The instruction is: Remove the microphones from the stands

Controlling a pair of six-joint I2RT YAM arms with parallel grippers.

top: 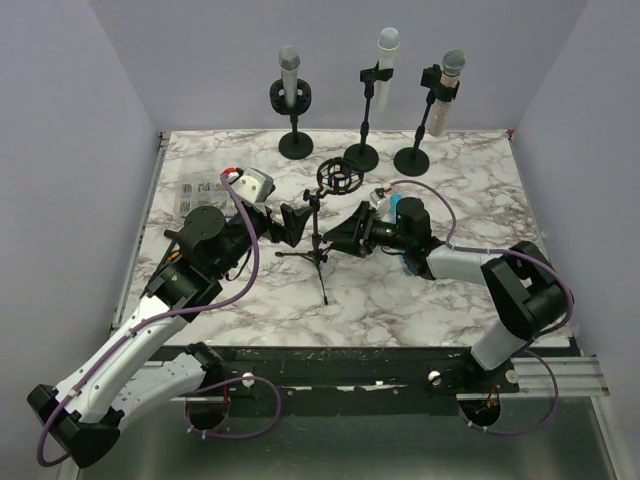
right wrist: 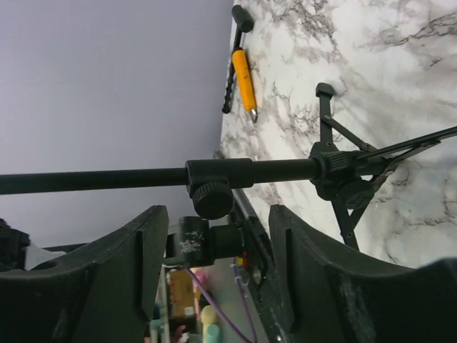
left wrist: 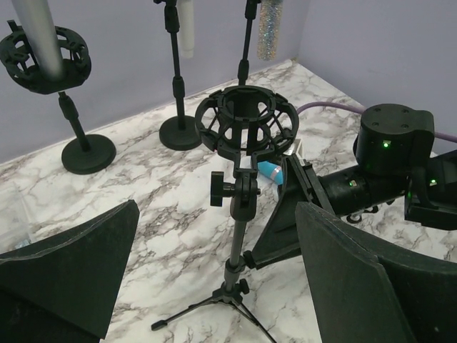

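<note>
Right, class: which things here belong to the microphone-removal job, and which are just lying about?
Job: tripod stand, its empty shock mount, left gripper, right gripper.
Lying about: grey microphone, white microphone, glittery microphone on back stands; orange tool.

The tripod stand (top: pixel 318 228) is boxed in on two sides, the left gripper (top: pixel 297 224) and right gripper (top: pixel 343 236) flanking its pole with jaws spread, while a row of taller stands (top: pixel 366 125) blocks the back; only the table (top: pixel 400 310) toward the near edge lies bare.
</note>
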